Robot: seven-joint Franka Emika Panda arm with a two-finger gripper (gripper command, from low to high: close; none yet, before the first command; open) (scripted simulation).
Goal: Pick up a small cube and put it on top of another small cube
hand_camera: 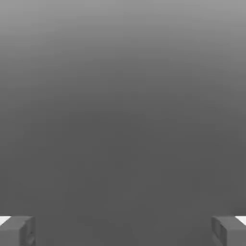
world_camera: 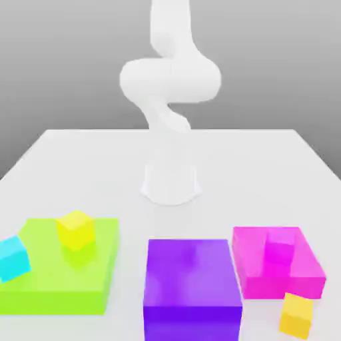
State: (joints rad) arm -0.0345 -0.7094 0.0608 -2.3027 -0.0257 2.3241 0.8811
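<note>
We see the table (world_camera: 220,180), then the arm (world_camera: 171,80). The gripper (hand_camera: 123,231) is wide open, empty. The yellow cube (world_camera: 76,231) sits on the green block (world_camera: 40,293); the magenta cube (world_camera: 280,246) is on the pink block (world_camera: 283,288).

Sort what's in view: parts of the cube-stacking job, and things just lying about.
Job (which two cubes is unspecified):
- yellow cube
- cyan cube
- small magenta cube
- orange cube
- open fingers

Lying about:
- green slab
- purple block
- magenta slab
</note>
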